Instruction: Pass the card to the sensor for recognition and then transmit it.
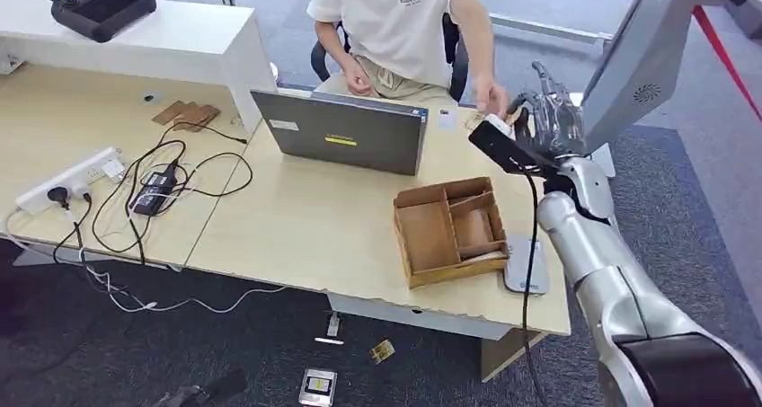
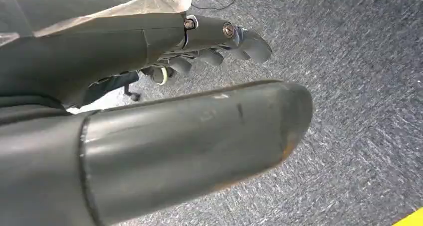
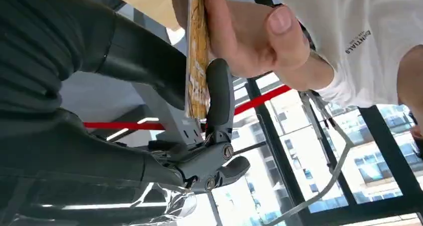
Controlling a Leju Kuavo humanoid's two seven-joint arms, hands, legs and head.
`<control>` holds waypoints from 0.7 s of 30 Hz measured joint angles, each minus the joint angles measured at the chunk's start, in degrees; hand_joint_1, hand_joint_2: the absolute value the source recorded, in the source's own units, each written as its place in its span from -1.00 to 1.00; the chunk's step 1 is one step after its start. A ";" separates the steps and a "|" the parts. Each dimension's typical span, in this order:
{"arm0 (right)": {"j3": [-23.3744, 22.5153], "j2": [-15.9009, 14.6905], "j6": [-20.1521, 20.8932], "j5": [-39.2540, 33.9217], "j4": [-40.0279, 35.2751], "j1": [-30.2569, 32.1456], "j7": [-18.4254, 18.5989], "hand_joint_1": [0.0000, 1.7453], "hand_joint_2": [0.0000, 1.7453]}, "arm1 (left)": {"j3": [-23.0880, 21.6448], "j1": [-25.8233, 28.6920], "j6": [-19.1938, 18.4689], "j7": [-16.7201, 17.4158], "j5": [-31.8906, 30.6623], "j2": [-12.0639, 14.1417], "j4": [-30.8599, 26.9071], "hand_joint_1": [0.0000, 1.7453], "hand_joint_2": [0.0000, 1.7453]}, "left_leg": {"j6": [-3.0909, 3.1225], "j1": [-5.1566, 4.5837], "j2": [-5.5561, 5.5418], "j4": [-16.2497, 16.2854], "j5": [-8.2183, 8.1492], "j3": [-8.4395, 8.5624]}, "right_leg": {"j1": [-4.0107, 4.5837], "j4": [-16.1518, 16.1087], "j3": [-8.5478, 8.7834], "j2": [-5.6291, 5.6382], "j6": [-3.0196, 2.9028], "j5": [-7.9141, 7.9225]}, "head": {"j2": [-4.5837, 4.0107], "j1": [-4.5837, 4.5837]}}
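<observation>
My right hand [image 1: 550, 115] is raised above the table's far right corner, facing a seated person. The card [image 3: 197, 51], yellow-brown and seen edge-on in the right wrist view, is pinched between my thumb and a dark finger [image 3: 219, 91]. The person's hand [image 3: 249, 36] grips the same card from the other end. From the head view that hand [image 1: 490, 97] meets mine over the table edge. The flat grey sensor [image 1: 526, 263] lies on the table by the front right edge. My left hand [image 2: 199, 51] hangs over grey carpet, fingers apart and holding nothing.
A cardboard tray [image 1: 449, 227] with dividers sits just left of the sensor. A grey laptop [image 1: 346, 137] stands mid-table, its back to me. A power strip [image 1: 67, 181] and tangled cables lie at the left. Small items [image 1: 316, 386] lie on the carpet below.
</observation>
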 joint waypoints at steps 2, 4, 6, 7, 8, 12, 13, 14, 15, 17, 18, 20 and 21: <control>0.00 0.33 0.00 0.09 1.07 -0.05 0.17 1.00 1.00 | -0.22 -0.14 -0.02 0.15 0.02 0.00 0.00 -1.00 -1.00 | 0.00 0.00 0.03 0.00 0.00 0.00 | 0.00 0.00 -0.01 0.00 0.00 0.00 | 0.00 0.00; 0.02 0.63 -0.02 0.18 2.14 -0.12 0.24 1.00 1.00 | -0.31 -0.29 -0.02 0.15 0.02 -0.02 0.00 -1.00 -1.00 | 0.00 0.00 0.03 0.00 0.00 0.01 | 0.00 0.01 -0.01 0.01 0.00 0.00 | 0.00 0.00; 0.02 0.94 -0.02 0.20 3.11 -0.22 0.24 1.00 1.00 | -0.33 -0.33 -0.02 0.15 0.04 -0.04 0.00 -1.00 -1.00 | 0.00 0.00 0.01 0.00 0.00 0.01 | 0.00 0.00 -0.01 0.00 0.00 0.00 | 0.00 0.00; 0.02 1.09 -0.04 0.20 3.52 -0.24 0.26 1.00 1.00 | -0.35 -0.33 -0.02 0.15 0.04 -0.04 0.00 -1.00 -1.00 | 0.00 0.00 0.01 0.00 0.00 0.00 | 0.00 0.01 -0.01 0.00 0.00 0.00 | 0.00 0.00; 0.02 1.27 -0.07 0.20 3.87 -0.25 0.39 1.00 1.00 | -0.35 -0.33 -0.02 0.15 0.11 -0.04 0.00 -1.00 -1.00 | 0.00 0.00 0.01 0.00 0.00 0.00 | 0.00 0.01 -0.01 0.00 0.00 0.00 | 0.00 0.00; 0.04 2.04 -0.94 0.44 5.46 -0.27 0.59 -1.00 1.00 | -0.35 -0.27 0.07 -0.09 0.50 -0.04 0.00 -1.00 -1.00 | 0.00 0.01 0.01 0.00 0.00 -0.01 | 0.01 0.02 -0.04 0.00 0.00 0.00 | 0.00 0.00; 0.07 2.25 -1.73 0.44 5.82 -0.27 0.59 -1.00 1.00 | -0.35 -0.24 0.13 -0.22 0.55 -0.04 0.00 -1.00 -1.00 | 0.00 0.01 0.01 0.00 0.00 -0.02 | 0.01 0.01 -0.04 0.00 0.00 0.00 | 0.00 0.00; 0.09 2.38 -2.77 0.48 6.14 -0.25 0.63 -1.00 1.00 | -0.35 -0.22 0.17 -0.24 0.55 -0.04 0.00 -1.00 -1.00 | 0.00 0.01 0.01 0.00 0.00 -0.02 | 0.01 0.01 -0.04 0.00 0.00 0.00 | 0.00 0.00; 0.09 2.49 -3.86 0.63 6.34 -0.21 0.57 -1.00 1.00 | -0.35 -0.21 0.17 -0.24 0.55 -0.07 0.00 -1.00 -1.00 | 0.00 0.01 0.01 0.00 0.00 -0.02 | 0.01 0.02 -0.05 0.00 0.00 0.00 | 0.00 0.00; 0.09 2.62 -6.57 1.46 6.62 -0.19 -0.22 -1.00 1.00 | -0.35 -0.21 0.17 0.15 0.55 -0.13 0.00 -1.00 -1.00 | 0.00 0.01 0.01 0.00 0.00 -0.02 | 0.01 0.01 -0.05 0.00 0.00 0.00 | 0.00 0.00; 0.09 2.67 -8.19 1.99 6.78 -0.20 -0.76 -1.00 1.00 | -0.35 -0.21 0.20 0.28 0.55 -0.17 0.00 -1.00 -1.00 | 0.00 0.01 0.02 0.00 0.00 -0.02 | 0.01 0.01 -0.05 0.00 0.00 0.00 | 0.00 0.00; 0.11 2.78 -11.55 3.48 6.91 -0.20 -1.99 -1.00 1.00 | -0.35 -0.21 0.22 0.59 0.57 -0.31 0.00 -1.00 -1.00 | 0.00 0.00 0.02 0.00 0.00 -0.02 | 0.00 0.01 -0.05 0.00 0.00 0.00 | 0.00 0.02; 0.13 2.80 -13.93 4.71 6.91 -0.22 -2.69 -1.00 1.00 | -0.35 -0.21 0.24 0.66 0.61 -0.39 0.00 -1.00 -1.00 | 0.00 0.00 0.02 0.00 0.00 -0.02 | 0.00 0.01 -0.04 0.00 0.00 0.00 | 0.00 0.00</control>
